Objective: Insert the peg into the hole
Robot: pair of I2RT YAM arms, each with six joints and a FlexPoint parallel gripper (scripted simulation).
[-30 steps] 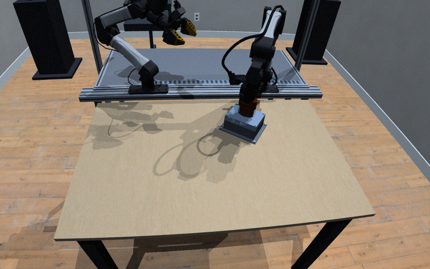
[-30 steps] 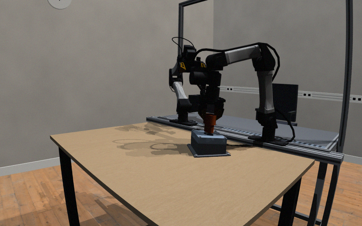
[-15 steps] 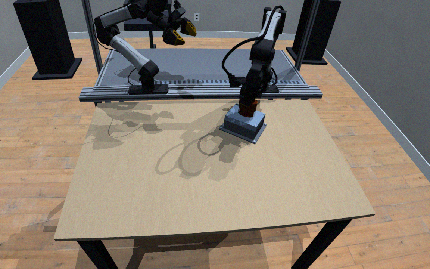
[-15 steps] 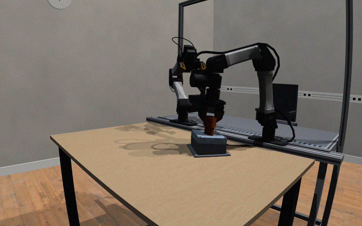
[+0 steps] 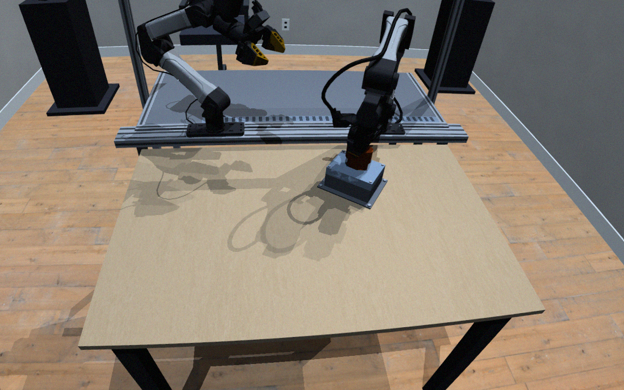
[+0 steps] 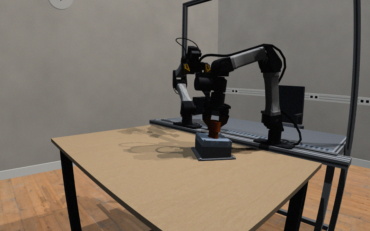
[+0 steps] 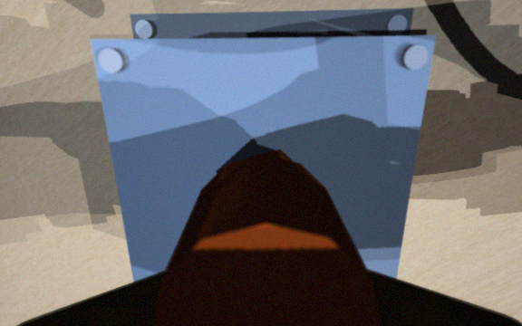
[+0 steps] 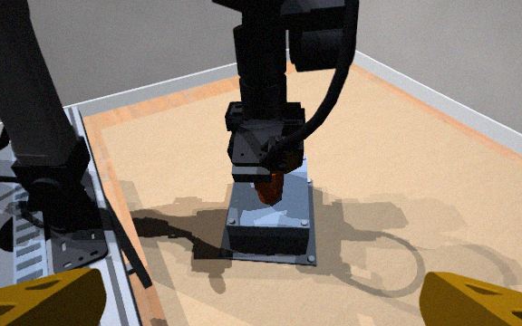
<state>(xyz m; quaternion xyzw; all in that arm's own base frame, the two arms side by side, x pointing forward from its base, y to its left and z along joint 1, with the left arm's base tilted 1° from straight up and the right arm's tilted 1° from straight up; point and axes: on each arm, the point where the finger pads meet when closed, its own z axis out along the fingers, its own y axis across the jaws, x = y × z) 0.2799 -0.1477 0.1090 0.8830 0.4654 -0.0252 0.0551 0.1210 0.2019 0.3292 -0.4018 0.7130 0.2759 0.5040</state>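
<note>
Peg [image 5: 358, 161] [image 6: 215, 126] [image 7: 265, 195] [image 8: 270, 187] stood clamped in the jaws of the left gripper [image 5: 360, 151] [image 6: 215, 122] [image 7: 265, 282] [image 8: 268, 171], at the plate [image 5: 376, 170] [image 6: 224, 140] [image 7: 261, 81] [image 8: 265, 219] near the counter's [image 5: 304, 291] [image 6: 180, 178] [image 7: 469, 254] [image 8: 379, 154] rail-side edge; the right gripper's [image 5: 271, 53] [image 6: 197, 68] [image 8: 263, 296] jaws stood apart.

Counts: two grippers are being seen, left gripper [image 5: 360, 151] [image 6: 215, 120] [image 7: 265, 290] [image 8: 274, 172] and right gripper [image 5: 271, 55] [image 6: 197, 68] [image 8: 261, 283]. One peg [image 5: 358, 161] [image 6: 214, 129] [image 7: 265, 237] [image 8: 270, 190] is being held. One plate-topped block [image 5: 353, 185] [image 6: 212, 150] [image 7: 152, 181] [image 8: 267, 240] is being supported by one table [image 5: 304, 291] [image 6: 180, 178] [image 7: 469, 272] [image 8: 379, 149]. Four screw heads [image 7: 111, 61] are being shown in left wrist view: two on the upper face, two on the lower flange. Two dark columns [image 5: 64, 58] and one wall outlet [image 5: 285, 24] are being shown in top view. One wall clock [image 6: 61, 2] is being partly cropped in exterior.
</note>
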